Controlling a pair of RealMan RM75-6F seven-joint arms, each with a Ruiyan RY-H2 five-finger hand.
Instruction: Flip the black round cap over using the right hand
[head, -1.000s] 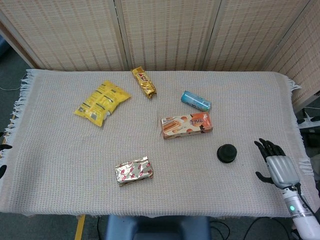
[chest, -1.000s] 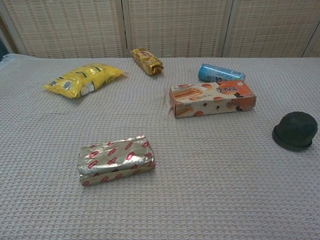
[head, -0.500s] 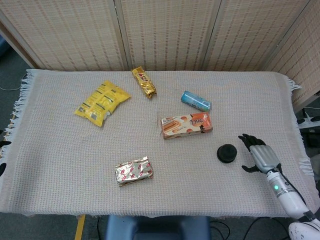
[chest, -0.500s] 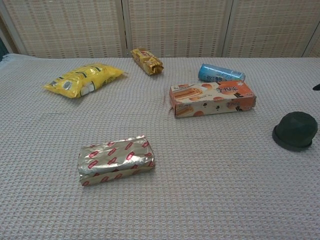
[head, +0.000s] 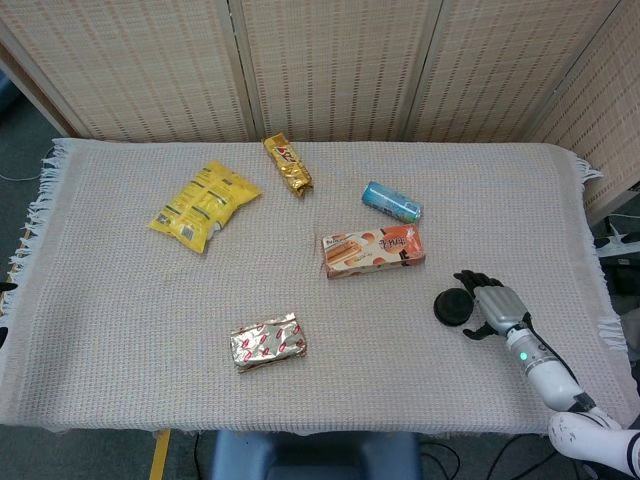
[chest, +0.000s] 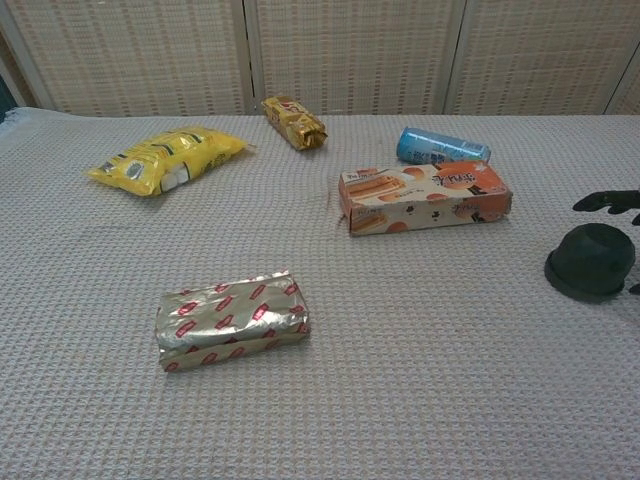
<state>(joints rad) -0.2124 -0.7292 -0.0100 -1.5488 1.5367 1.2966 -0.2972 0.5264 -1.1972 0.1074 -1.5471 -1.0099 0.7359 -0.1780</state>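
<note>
The black round cap (head: 452, 306) lies on the cloth at the right side of the table, dome side up, and shows at the right edge of the chest view as the cap (chest: 590, 261). My right hand (head: 492, 307) hovers just right of it with its fingers spread around the cap's far and near sides, holding nothing. In the chest view only the dark fingertips (chest: 606, 201) of that hand reach in above the cap. Whether any finger touches the cap I cannot tell. My left hand's fingertips show at the left edge of the head view.
An orange biscuit box (head: 372, 250) and a blue can (head: 391, 201) lie behind the cap. A silver-red foil pack (head: 268, 341), a yellow snack bag (head: 204, 204) and a gold bar (head: 287, 164) lie further left. The table's right edge (head: 598, 290) is close to the hand.
My right hand has moved left across the cloth from near the table's right edge up to the cap, and its fingertips have entered the chest view. The cap has not moved.
</note>
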